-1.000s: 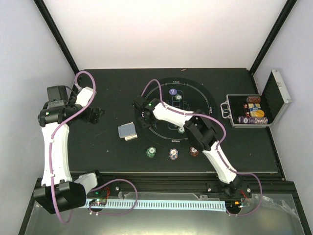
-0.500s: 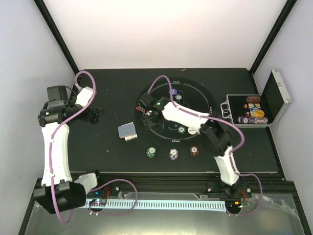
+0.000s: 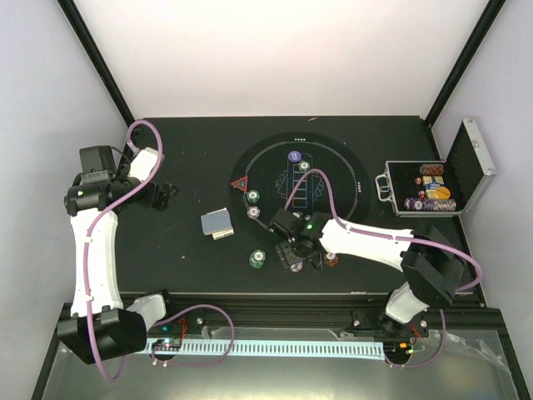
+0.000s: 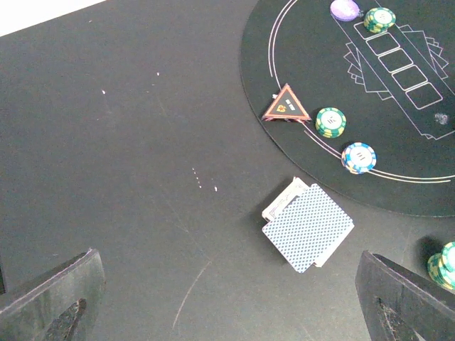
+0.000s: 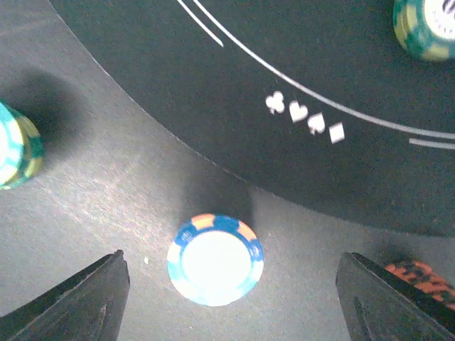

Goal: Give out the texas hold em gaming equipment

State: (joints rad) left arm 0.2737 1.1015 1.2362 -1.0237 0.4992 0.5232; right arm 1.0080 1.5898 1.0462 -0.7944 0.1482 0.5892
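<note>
My right gripper hangs with fingers spread wide either side of the white poker chip with blue-and-orange edge. That chip sits on the dark table just outside the round black white-lined mat, between a green chip stack and a brown-red chip. My left gripper is spread too, apart from the grey-blue-backed deck of playing cards beside the mat.

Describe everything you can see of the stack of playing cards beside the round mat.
The stack of playing cards is small and lies face down, showing a grey-blue, finely patterned back. It is loosely squared: pale edges of the lower cards poke out from under one side. It lies flat and turned diagonally on the dark table, just outside the rim of the black mat, apart from the chips. Only the table touches it.
</note>
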